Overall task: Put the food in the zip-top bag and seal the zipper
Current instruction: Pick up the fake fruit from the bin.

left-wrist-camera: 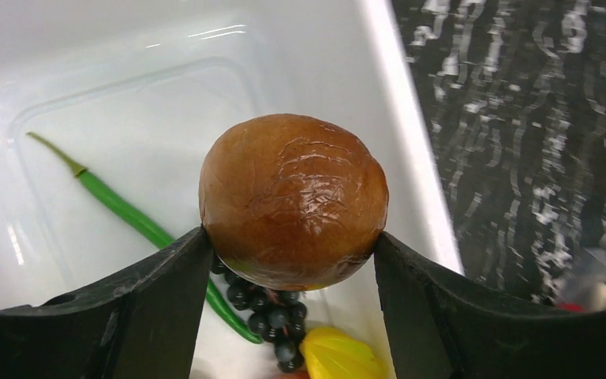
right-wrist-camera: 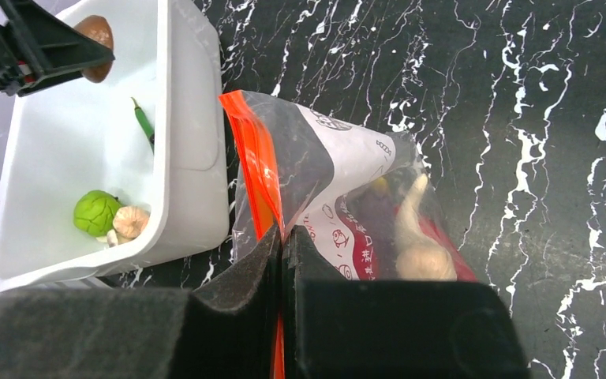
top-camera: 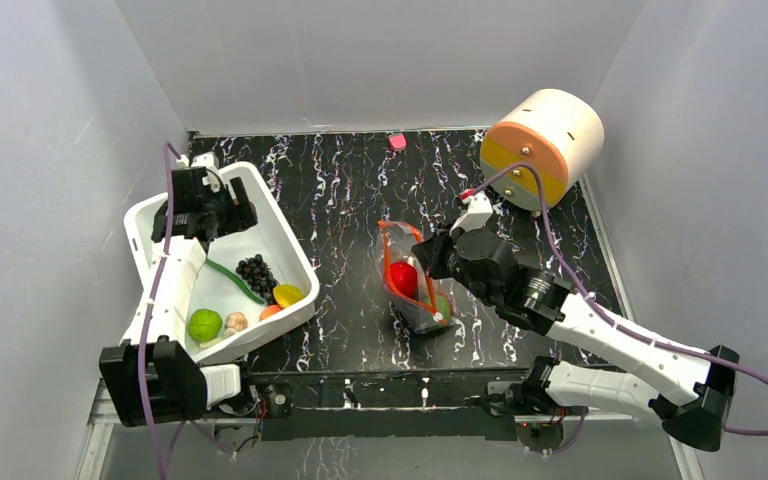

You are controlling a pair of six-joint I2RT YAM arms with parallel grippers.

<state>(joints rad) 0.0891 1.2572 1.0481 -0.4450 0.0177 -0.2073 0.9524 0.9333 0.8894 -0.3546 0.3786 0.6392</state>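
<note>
Left end effector is above the far end of the white tub, both fingers pressed onto a glossy brown round toy food, which is lifted clear of the tub floor.

Tub sits at the desk's left side. Inside it: green chili along the floor, black grapes under the held piece, a yellow piece and an orange piece by the near-right wall, green round fruit and a pale garlic-like piece at the near end.

Zip-top bag is mid-desk, just right of the tub, mouth held up and gaping. Red apple is inside, plus a pale beige piece; other contents are too blurred to name.

Right end effector is clamped fully closed on the orange-red zipper at the bag's rim.

Far right: cream and orange cylinder lying on its side. Small pink object at the desk's far edge.
</note>
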